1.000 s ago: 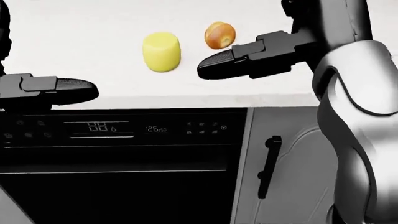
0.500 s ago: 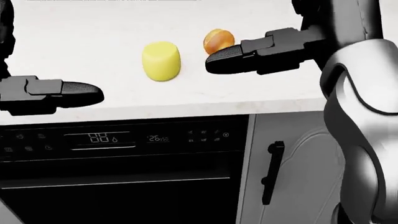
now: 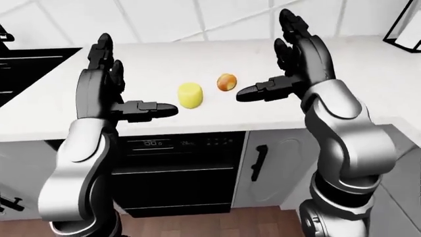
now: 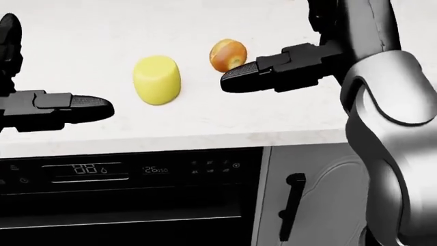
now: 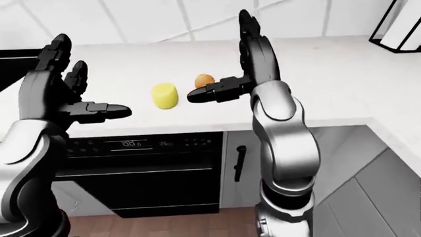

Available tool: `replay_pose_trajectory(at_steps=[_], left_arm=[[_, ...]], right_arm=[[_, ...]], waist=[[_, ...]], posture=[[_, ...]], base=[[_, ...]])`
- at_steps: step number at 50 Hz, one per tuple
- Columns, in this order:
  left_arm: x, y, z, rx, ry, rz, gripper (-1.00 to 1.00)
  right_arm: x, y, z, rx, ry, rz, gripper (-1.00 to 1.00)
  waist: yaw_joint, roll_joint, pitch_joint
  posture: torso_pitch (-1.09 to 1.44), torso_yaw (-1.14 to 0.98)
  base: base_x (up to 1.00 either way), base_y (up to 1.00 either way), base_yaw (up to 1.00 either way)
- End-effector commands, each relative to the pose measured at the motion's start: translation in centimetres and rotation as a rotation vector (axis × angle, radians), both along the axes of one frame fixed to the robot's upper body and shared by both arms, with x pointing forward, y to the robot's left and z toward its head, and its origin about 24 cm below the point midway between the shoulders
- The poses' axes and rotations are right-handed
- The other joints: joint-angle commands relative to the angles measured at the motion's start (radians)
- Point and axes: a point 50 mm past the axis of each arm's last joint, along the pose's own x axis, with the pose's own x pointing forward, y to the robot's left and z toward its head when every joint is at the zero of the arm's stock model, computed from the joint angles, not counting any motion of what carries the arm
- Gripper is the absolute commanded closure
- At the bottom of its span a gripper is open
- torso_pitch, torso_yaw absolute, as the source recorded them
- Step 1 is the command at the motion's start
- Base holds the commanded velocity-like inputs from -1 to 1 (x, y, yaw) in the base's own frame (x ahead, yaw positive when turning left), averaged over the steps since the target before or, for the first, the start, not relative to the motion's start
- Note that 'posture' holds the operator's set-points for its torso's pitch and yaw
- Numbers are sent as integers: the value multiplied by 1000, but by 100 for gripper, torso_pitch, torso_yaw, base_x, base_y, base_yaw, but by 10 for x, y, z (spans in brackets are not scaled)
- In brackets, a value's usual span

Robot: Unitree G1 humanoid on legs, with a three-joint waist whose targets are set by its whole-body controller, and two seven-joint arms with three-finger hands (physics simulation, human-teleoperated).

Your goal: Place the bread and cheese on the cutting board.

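A yellow cylinder of cheese [image 4: 157,79] lies on the white counter [image 3: 368,74]. Just right of it sits a small orange-brown bread roll [image 4: 227,55]. My right hand [image 3: 276,64] is open, fingers pointing up, and its thumb [image 4: 256,72] reaches toward the roll from the right without touching it. My left hand [image 3: 125,89] is also open, fingers up, with its thumb [image 4: 75,105] hovering left of the cheese near the counter's edge. Neither hand holds anything. No cutting board is in any view.
Below the counter is a black appliance [image 3: 177,168] with a lit display. Right of it is a grey cabinet door with a black handle [image 3: 258,160]. A black stovetop [image 3: 26,64] lies at the far left, and a black frame [image 3: 404,29] stands at the top right.
The head view shifted, so cheese, bread and counter edge sit lower and further left. Both hands stay open; the right thumb remains beside the bread.
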Motion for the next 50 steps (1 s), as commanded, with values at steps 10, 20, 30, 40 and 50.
replay_pose_trajectory(at_steps=[10,20,30,40,50], left_arm=[[-8,-4,20,17,-122,-18,-100],[-10,-4,21,24,-124,-16,-100],[-9,-3,20,21,-123,-16,-100],[-9,-2,18,19,-121,-11,-100],[-10,0,23,23,-127,-6,-100]], right_arm=[[-8,-4,20,2,-126,-18,-100],[-7,-1,20,5,-113,-7,-100],[-6,-2,22,5,-106,-7,-100],[-2,-2,19,-4,-73,-4,-100],[15,-4,16,-23,88,7,-100]], waist=[[-9,-48,-30],[-23,94,-39],[-2,-29,-10],[-3,4,-33],[-9,5,-33]], posture=[[0,0],[0,0],[0,0],[0,0],[0,0]], base=[[14,0,0],[15,0,0],[4,0,0],[0,0,0],[0,0,0]])
